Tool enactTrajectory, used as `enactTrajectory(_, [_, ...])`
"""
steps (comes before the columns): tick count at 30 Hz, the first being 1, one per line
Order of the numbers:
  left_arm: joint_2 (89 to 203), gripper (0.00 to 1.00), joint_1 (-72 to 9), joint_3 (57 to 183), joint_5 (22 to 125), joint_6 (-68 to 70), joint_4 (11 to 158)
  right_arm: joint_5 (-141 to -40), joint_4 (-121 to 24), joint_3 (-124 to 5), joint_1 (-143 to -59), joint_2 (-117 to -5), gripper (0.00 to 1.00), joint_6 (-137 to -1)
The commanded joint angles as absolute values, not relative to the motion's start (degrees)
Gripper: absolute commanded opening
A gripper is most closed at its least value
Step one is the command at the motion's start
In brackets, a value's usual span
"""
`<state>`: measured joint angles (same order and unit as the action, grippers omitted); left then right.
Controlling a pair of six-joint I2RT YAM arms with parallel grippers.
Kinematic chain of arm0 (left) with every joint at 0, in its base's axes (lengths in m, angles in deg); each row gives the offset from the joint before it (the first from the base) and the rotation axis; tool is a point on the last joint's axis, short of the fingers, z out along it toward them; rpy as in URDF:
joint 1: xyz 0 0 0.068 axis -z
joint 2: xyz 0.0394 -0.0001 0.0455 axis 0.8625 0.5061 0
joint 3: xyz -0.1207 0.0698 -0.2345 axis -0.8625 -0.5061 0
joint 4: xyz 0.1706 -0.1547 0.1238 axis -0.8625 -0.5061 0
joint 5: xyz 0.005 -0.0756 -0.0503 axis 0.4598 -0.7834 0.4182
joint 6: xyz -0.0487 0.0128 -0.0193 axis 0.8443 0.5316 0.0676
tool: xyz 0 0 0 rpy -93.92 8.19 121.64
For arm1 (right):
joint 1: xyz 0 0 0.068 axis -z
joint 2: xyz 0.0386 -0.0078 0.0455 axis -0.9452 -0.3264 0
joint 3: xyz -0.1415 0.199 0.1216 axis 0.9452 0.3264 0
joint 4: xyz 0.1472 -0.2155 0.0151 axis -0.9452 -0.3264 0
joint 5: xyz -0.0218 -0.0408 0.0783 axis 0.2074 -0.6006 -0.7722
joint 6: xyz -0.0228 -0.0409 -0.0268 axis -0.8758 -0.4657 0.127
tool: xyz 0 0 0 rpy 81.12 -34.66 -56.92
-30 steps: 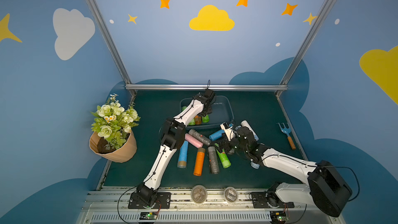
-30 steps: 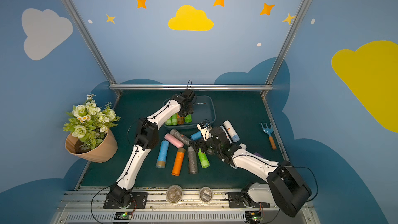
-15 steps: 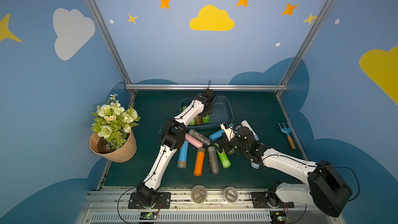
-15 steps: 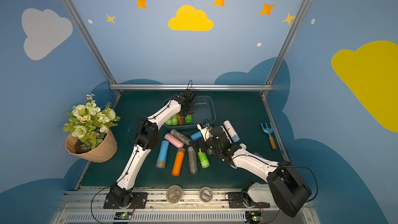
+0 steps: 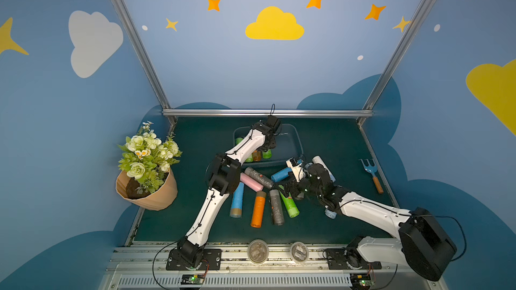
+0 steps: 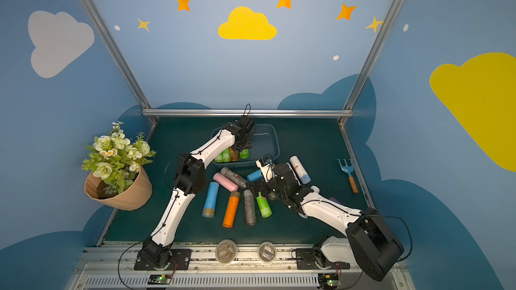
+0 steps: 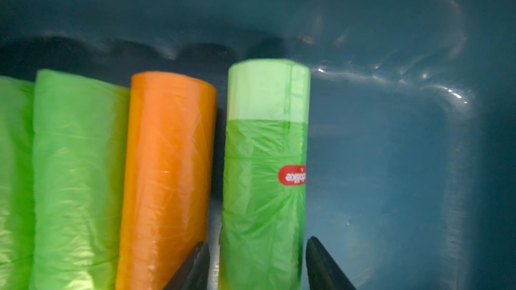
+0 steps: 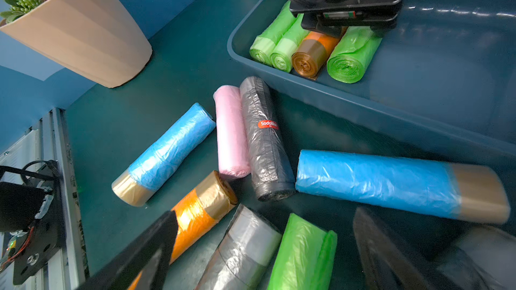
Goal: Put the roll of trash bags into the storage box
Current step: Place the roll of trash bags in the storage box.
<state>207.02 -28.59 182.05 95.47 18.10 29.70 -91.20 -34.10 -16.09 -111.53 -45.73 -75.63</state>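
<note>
The left end effector (image 7: 257,244) sits in the box (image 7: 391,149), jaws parted around a green roll (image 7: 265,163) that lies on its floor beside an orange roll (image 7: 167,177); it looks released. The placing seems nearly finished: next, lift straight up without dragging it. The right end effector (image 8: 265,214), spread and empty, hangs over a grey roll (image 8: 245,249) on the table (image 8: 125,124).

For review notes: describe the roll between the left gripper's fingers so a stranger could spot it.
Find the blue-grey storage box at the back, holding four rolls side by side. It is the green roll alone on the orange roll's right, with a red label.
</note>
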Motion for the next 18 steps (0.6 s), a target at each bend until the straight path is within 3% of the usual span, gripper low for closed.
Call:
enactTrajectory(1, [203.42, 0.56, -28.31, 180.67, 96.54, 16.89, 29.47, -91.21, -33.79, -16.65, -111.21, -45.80, 0.96, -75.92])
enactTrajectory(8, [199.14, 0.56, -28.05, 175.91, 97.75, 15.88, 30.08, -91.21, -33.88, -16.73, -110.88, -45.96, 0.96, -75.96])
enactTrajectory(18, [177.91, 0.56, -27.62, 146.22, 94.05, 16.14, 42.85, -91.47, -34.04, -16.81, -110.65, -46.42, 0.96, -76.04])
